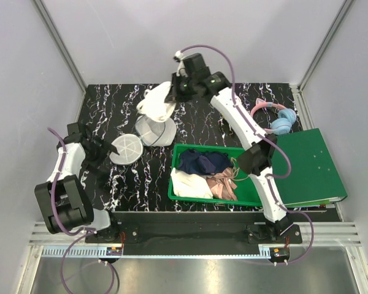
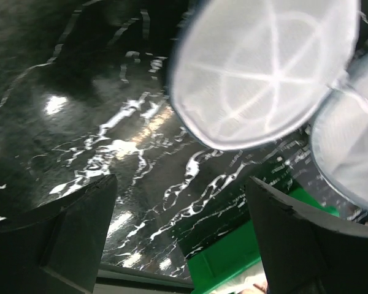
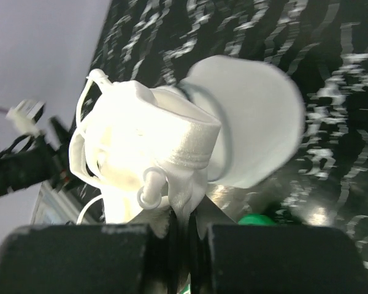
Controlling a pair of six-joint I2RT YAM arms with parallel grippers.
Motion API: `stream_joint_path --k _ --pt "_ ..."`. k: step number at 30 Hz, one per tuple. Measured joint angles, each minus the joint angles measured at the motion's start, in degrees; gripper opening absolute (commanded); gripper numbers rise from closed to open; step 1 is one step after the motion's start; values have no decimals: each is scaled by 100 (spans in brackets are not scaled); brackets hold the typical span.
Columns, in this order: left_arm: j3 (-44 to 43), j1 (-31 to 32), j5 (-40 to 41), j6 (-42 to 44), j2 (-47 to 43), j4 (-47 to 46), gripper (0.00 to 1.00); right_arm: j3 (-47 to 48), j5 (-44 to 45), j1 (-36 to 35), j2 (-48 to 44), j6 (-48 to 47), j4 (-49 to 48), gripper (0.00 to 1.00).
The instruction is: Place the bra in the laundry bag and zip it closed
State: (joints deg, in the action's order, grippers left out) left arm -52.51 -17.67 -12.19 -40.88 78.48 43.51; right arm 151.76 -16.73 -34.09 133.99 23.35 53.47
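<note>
**Q:** Where is the bra in relation to the green tray?

**A:** It hangs above the black marbled table, beyond the far left corner of the tray. The right gripper has it. In the right wrist view the fingers are pressed nearly together on a fold of the white fabric, and the cups and thin straps bunch up just in front of them.

**Q:** And the laundry bag?

**A:** It lies open on the table, just off the far left corner of the tray, nearer to the tray than the bra is. Its two mesh halves are side by side and joined at the rim. One half is close to the tray corner, the other is farther to the left.

**Q:** What does the left gripper do?

**A:** It is to the left of the tray, just beside the farther half of the bag. Its fingers stand wide apart with nothing between them. Whether one of them touches the mesh cannot be told.

**Q:** What is inside the tray?

**A:** A dark blue garment, a cream cloth and a pink-beige garment.
</note>
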Motion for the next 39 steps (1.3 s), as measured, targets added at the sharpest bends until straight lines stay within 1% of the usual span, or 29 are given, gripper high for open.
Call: stream_joint_path --k 4,7,8,11,12,14,15,17,18,19,23,27,29,34,36,37,39 --pt "-37 -83 245 -208 260 33 84 258 -42 -599 103 -9 -4 0" --pt "-164 -101 400 -278 732 -46 78 479 -74 -909 323 -24 -70 0" --pt "-188 -109 437 -293 901 -109 74 518 -92 -966 404 -22 -96 0" --pt "-190 -114 444 -341 1314 -297 66 544 -94 -1036 643 -22 -133 0" --pt "-190 -114 431 -361 1438 -376 59 544 -87 -1038 728 -22 -133 0" --pt "-190 -116 396 -411 1617 -538 52 542 -61 -1047 885 -24 -129 0" --pt "-197 -116 361 -417 1644 -595 45 540 -24 -1051 955 -26 -127 0" --pt "-199 -116 302 -420 1663 -782 35 540 96 -1071 1084 -70 -127 0" --pt "-201 -116 269 -404 1698 -903 15 540 151 -1084 1137 -96 -127 0" --pt "-212 -116 225 -391 1744 -1012 0 546 234 -1102 1198 -125 -125 0" --pt "-273 -116 116 -258 1869 -1228 0 562 479 -1161 1401 -247 -129 0" --pt "-289 -114 175 -94 1742 -1165 0 562 730 -1189 1517 -417 -105 0" --pt "-284 -107 203 4 1416 -999 0 562 887 -1191 1523 -529 -68 0" --pt "-343 68 289 256 -76 -426 0 562 1292 -1198 1523 -804 -28 0" --pt "-437 260 348 343 -527 -197 0 560 1377 -1198 1523 -870 -26 0" --pt "-527 494 389 409 -909 15 0 538 1484 -1202 1523 -944 -22 0" --pt "-575 756 422 492 -1167 192 0 380 1591 -1202 1475 -1003 -37 0"
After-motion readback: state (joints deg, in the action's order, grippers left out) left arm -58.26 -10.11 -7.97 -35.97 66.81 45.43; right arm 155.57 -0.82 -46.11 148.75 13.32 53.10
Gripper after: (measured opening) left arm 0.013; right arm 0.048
